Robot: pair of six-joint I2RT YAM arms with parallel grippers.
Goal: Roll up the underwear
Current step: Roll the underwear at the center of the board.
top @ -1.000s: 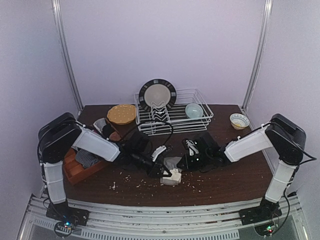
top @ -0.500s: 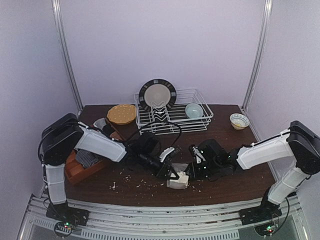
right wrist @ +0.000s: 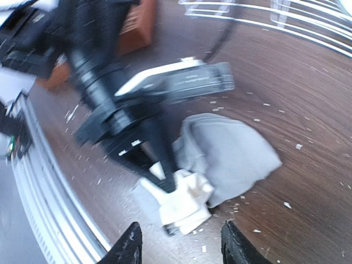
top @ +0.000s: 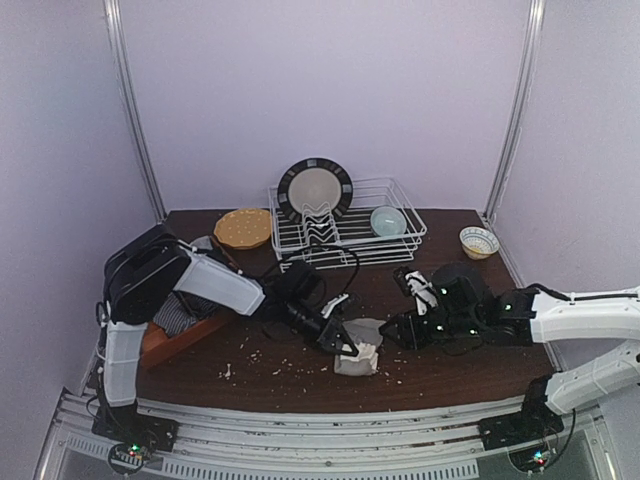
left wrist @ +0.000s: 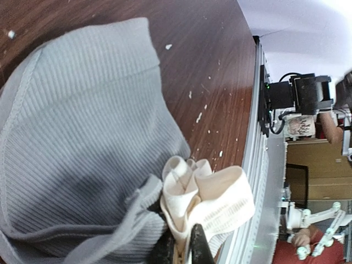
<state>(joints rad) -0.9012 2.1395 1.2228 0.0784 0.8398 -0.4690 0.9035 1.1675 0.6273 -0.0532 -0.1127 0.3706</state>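
A grey ribbed underwear [top: 362, 330] with a cream waistband [top: 360, 355] lies bunched on the dark table, near the middle. My left gripper [top: 343, 343] is shut on the folded waistband. In the left wrist view the grey cloth [left wrist: 82, 137] fills the left part of the frame, and the waistband [left wrist: 220, 201] is pinched at my left gripper [left wrist: 184, 250]. My right gripper [top: 398, 330] hovers just right of the garment, apart from it. In the right wrist view my right gripper [right wrist: 181, 247] is open and empty, with the underwear [right wrist: 231, 151] and the left gripper [right wrist: 159, 165] ahead of it.
A white wire dish rack [top: 400, 240] at the back holds a dark-rimmed plate [top: 315, 188] and a teal bowl [top: 388, 220]. A small bowl [top: 479, 241] sits back right, a yellow dish [top: 243, 228] back left. A red-brown tray [top: 160, 345] holds striped cloth [top: 176, 318]. Crumbs dot the table.
My right gripper has opened, let go of the underwear and drawn back to the right. My left gripper has carried the waistband slightly to the right.
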